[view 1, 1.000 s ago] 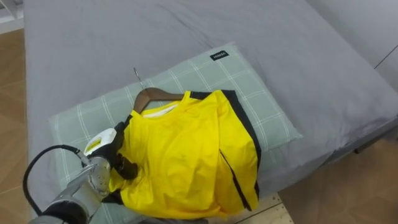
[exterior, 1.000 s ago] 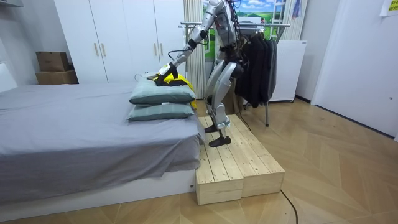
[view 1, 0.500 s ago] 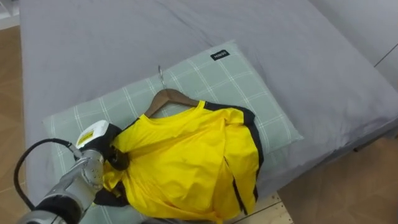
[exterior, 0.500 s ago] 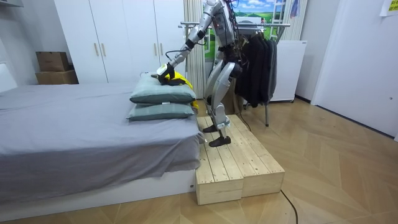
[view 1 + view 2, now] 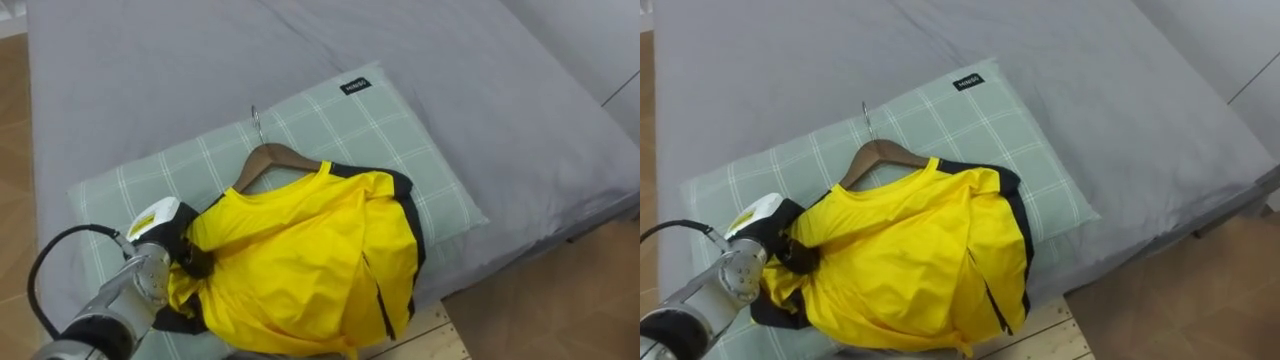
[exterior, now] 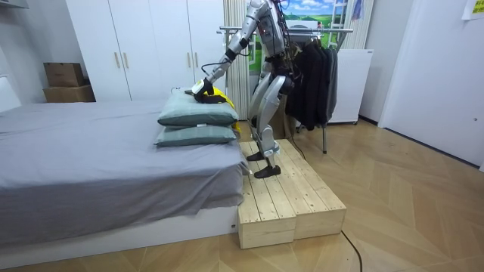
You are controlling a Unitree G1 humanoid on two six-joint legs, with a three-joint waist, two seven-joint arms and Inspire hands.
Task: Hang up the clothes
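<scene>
Left eye view showed the yellow shirt (image 5: 300,260) lying crumpled on the near half of the green checked pillow (image 5: 400,120). The collar was already threaded over a wooden hanger (image 5: 270,158), whose hook pointed toward the pillow's far edge. The left hand (image 5: 160,250) sat at the pillow's near left corner with its dark fingers curled into the bunched cloth of one shoulder, apparently gripping the shirt there. So the dressing of the hanger looked done, or nearly so, though the fabric was rumpled and one end of the hanger was hidden. In the room view the clothes rack (image 6: 302,32) stood well apart from the pillow, on the room view's right of it. By my reading, lifting the shirt off the pillow, carrying it over and hooking it on the rack were all not yet done.
</scene>
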